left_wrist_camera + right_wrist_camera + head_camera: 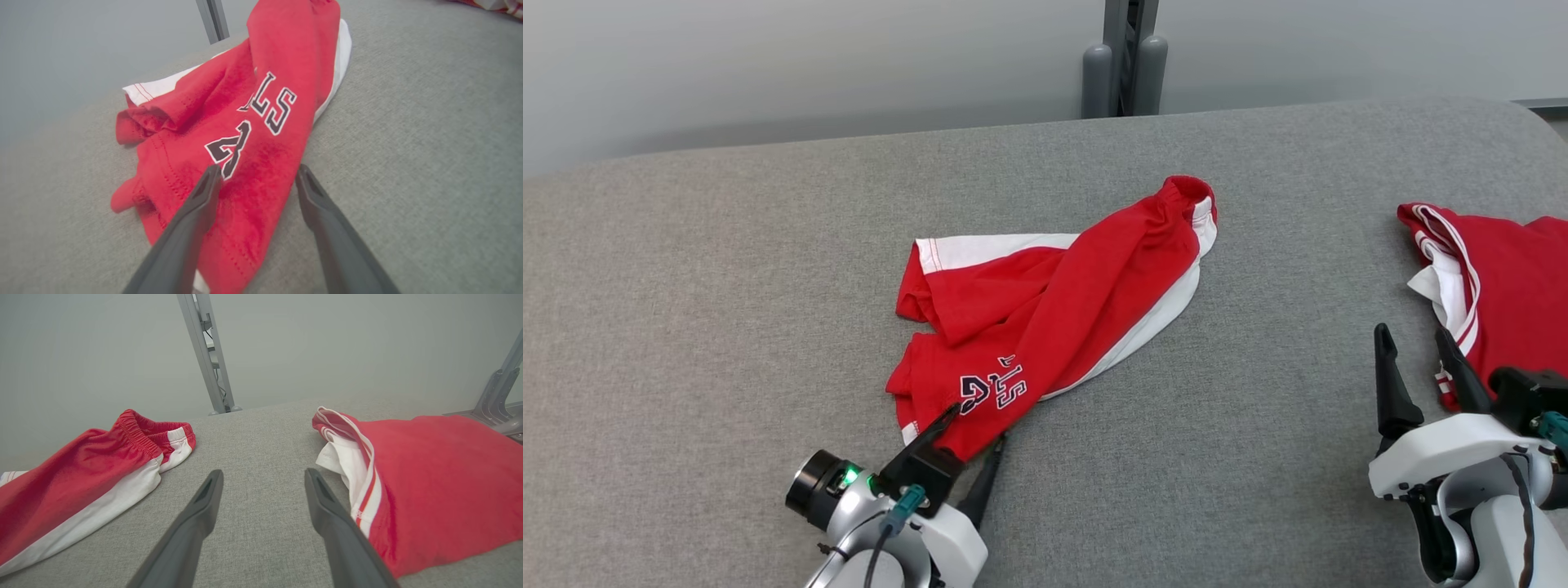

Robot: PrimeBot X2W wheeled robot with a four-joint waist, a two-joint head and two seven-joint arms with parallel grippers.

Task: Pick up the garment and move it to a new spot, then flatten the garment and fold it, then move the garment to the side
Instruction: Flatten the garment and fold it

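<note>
Head view | red shorts (1062, 302) crumpled mid grey table (727, 286), long axis from near-left hem to far-right waistband | left gripper (976, 425) nearer, jaws open astride near hem, not yet pinched | right gripper (1411, 331) open, well right, beside second red garment (1511, 286)

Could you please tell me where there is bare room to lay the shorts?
Free: the cushion left of the red shorts, the strip behind them, and the gap between shorts and red jersey. Crowded: around the red jersey and right gripper.
</note>
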